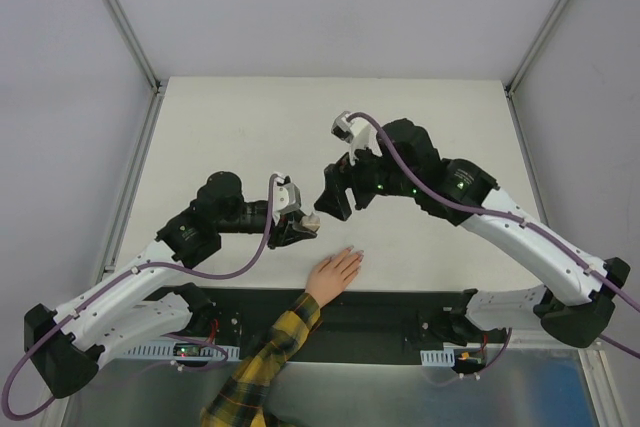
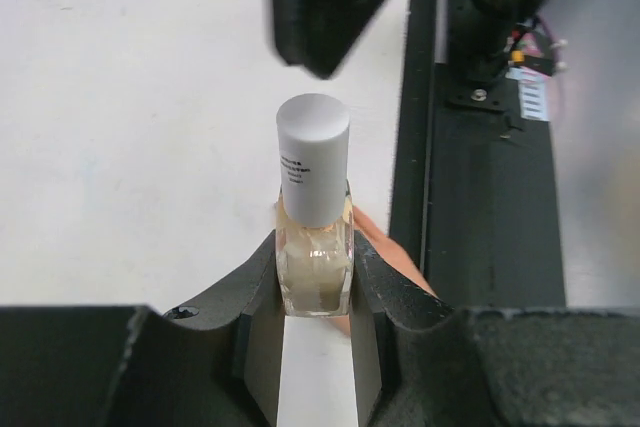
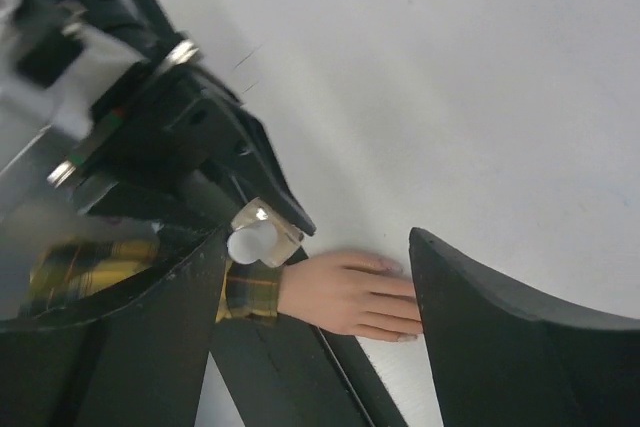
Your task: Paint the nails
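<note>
A light-skinned hand (image 1: 335,272) in a yellow-and-black plaid sleeve lies flat on the table's near edge, fingers pointing away from the arms. Its pale nails (image 3: 391,267) show in the right wrist view. My left gripper (image 2: 313,292) is shut on a small beige bottle (image 2: 313,262) with a white cap, held upright just left of the hand. In the top view the bottle (image 1: 306,218) sits at that gripper's tip. My right gripper (image 3: 320,239) stands open above and beyond the bottle, with nothing between its fingers; the hand (image 3: 350,292) shows through the gap.
A black rail (image 2: 480,227) runs along the table's near edge, under the wrist of the hand. Metal frame posts (image 1: 120,22) stand at the table's far corners. The white tabletop (image 1: 250,127) stretches behind both grippers.
</note>
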You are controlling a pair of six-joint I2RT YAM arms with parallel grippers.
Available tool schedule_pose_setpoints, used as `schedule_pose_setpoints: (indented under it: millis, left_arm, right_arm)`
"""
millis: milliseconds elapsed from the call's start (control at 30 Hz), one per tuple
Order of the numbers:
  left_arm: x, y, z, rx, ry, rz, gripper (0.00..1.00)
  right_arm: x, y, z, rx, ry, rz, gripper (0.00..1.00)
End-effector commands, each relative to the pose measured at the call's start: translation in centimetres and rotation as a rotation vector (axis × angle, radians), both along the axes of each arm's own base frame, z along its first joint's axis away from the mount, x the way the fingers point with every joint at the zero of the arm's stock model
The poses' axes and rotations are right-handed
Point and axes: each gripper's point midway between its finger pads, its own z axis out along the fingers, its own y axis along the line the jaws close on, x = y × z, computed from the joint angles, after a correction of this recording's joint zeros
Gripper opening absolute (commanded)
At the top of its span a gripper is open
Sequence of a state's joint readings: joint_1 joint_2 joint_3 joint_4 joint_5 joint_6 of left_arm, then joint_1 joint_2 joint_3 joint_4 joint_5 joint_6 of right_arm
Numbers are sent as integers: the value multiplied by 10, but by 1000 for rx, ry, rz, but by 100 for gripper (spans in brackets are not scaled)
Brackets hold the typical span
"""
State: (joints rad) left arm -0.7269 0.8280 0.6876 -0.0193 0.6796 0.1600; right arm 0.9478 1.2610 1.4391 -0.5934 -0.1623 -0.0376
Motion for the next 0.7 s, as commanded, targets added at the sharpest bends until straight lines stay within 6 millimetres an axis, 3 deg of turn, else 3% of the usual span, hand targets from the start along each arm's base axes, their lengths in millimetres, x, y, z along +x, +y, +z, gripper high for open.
schedule_pose_setpoints:
  millis: [0, 100, 267, 667]
  left_arm:
    - [-31, -10, 32, -99, -5, -197, 0]
    - [-38, -11, 34, -108, 11, -242, 0]
    - [-39, -12, 32, -107, 26, -255, 0]
    - [-40, -13, 31, -106, 31, -259, 0]
  right_arm:
    - [-56, 10, 8, 58, -87, 457, 70]
    - [-66, 11, 8, 79, -149, 569, 60]
    - [-63, 15, 3, 100, -219, 595, 54]
    - [-69, 22, 6, 137, -207, 643, 35]
